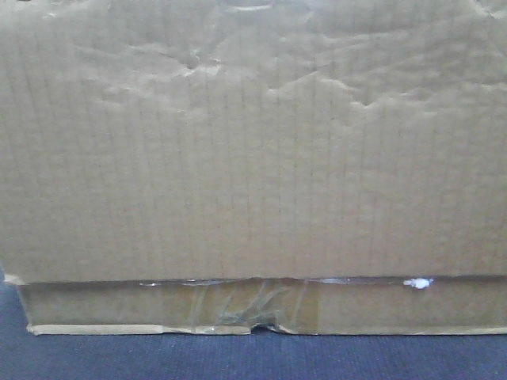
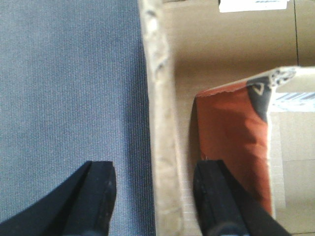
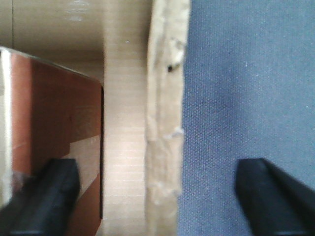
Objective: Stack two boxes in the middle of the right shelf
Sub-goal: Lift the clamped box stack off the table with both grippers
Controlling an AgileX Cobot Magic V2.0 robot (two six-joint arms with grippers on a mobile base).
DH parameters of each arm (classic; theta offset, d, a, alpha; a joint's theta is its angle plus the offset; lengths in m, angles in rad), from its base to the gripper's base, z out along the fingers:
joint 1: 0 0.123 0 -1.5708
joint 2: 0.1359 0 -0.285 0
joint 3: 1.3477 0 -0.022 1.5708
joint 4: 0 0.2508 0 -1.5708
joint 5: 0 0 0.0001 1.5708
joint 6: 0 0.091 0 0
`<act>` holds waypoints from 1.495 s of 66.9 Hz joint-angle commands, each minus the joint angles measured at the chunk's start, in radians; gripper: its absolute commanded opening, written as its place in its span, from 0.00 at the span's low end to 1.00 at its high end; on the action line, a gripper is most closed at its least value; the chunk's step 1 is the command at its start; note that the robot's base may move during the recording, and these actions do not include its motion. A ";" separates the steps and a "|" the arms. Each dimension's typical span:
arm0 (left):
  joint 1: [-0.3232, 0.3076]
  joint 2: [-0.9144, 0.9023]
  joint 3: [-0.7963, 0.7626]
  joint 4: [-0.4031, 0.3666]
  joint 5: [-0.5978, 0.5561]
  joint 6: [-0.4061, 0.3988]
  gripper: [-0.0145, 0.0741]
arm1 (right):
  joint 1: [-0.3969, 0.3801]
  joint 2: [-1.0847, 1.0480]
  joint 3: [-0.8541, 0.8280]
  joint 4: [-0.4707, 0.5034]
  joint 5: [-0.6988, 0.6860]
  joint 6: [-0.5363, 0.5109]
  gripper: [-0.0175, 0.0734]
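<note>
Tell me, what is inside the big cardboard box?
A smaller red-brown carton sits inside the box, close to its wall. Anything under or behind that carton is hidden.

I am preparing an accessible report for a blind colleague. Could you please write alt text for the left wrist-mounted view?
The left hand, open, straddles the worn top edge of the cardboard box: one black finger is over the blue-grey woven surface, the other is inside the box beside an orange-red carton.
</note>
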 commanded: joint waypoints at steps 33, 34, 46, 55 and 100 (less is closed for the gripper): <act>0.002 0.001 0.014 -0.067 0.016 -0.001 0.04 | 0.002 -0.002 0.001 -0.015 0.001 -0.001 0.02; 0.002 0.001 0.014 -0.067 0.016 -0.001 0.04 | 0.002 -0.002 0.001 -0.017 0.001 -0.001 0.02; 0.002 -0.022 0.012 -0.043 0.016 -0.001 0.04 | 0.002 -0.023 -0.042 -0.045 0.001 -0.001 0.02; 0.002 -0.077 0.007 -0.011 0.016 -0.011 0.04 | 0.002 -0.066 -0.058 -0.054 0.001 0.006 0.02; 0.002 -0.327 -0.173 0.145 -0.031 -0.033 0.04 | 0.083 -0.296 -0.059 -0.185 -0.175 0.052 0.02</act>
